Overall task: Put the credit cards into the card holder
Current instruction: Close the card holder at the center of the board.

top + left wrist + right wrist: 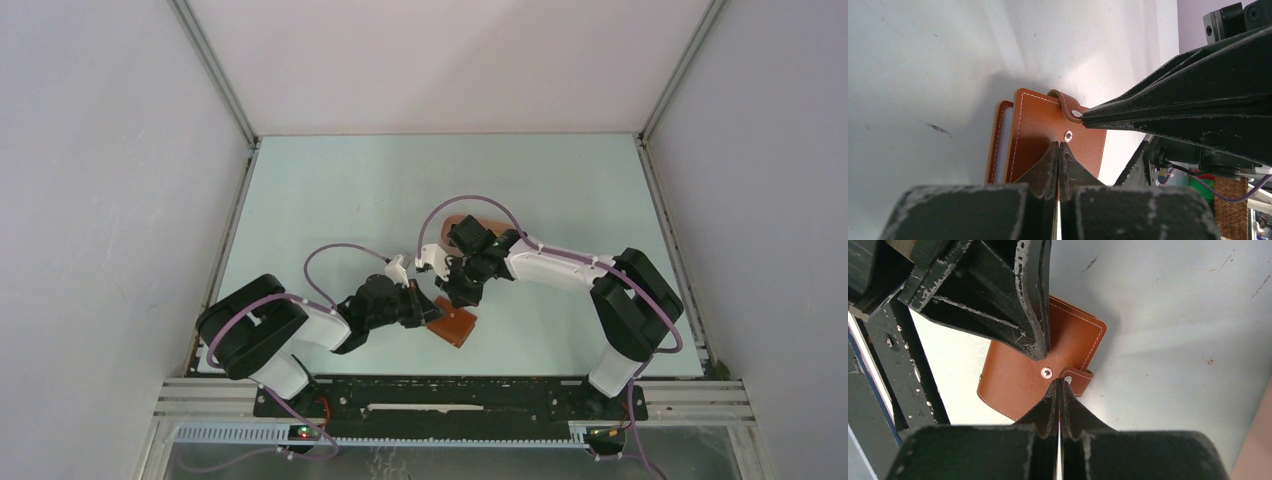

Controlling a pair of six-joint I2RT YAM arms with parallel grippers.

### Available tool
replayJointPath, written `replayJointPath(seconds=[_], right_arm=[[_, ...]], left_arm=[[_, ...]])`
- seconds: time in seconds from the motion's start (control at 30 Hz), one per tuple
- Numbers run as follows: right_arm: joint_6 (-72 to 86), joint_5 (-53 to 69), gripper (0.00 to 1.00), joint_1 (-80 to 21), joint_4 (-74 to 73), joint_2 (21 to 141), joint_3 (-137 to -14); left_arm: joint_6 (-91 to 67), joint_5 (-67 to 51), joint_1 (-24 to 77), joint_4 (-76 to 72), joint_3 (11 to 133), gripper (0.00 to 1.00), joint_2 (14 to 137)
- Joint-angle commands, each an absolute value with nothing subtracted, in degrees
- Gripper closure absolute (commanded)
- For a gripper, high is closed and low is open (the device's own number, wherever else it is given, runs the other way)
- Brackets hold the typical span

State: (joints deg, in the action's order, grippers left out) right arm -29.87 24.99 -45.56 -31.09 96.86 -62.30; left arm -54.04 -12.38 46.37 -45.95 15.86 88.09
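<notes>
The card holder (456,323), a reddish-brown leather wallet, lies folded on the table between the two arms. It also shows in the left wrist view (1035,127) and the right wrist view (1018,380). Its snap tab (1079,376) is off its stud and slightly raised. My left gripper (1059,145) is shut, its tips resting on the cover just below the stud. My right gripper (1059,381) is shut with its tips on the end of the snap tab. It shows in the left wrist view (1083,115) at the tab's snap. No credit cards are in view.
A pink oval tray (478,219) lies just behind the right wrist, mostly hidden by the arm; its edge shows in the right wrist view (1264,440). Grey walls enclose the table on three sides. A metal rail (450,385) runs along the near edge.
</notes>
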Motion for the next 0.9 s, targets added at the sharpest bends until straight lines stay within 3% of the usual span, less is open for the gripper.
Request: replayJointPath(seconds=[0.0,0.33,0.87], right_arm=[[-28.2,28.6,1.0,-45.2,-31.0,94.9,-63.3],[-28.2,33.7,1.0,-43.4,-32.5,94.6,-63.4],[-28.1,31.4,1.0,-45.9,-33.5,99.2,-64.3]], left_arm=[[-53.1,-11.2,46.7,-40.8,13.7,1.0,89.4],[-53.3,-11.1,46.7,-40.8,13.7,1.0,89.5],[-53.3,-11.0,46.7,-40.9,13.3,1.0,89.0]])
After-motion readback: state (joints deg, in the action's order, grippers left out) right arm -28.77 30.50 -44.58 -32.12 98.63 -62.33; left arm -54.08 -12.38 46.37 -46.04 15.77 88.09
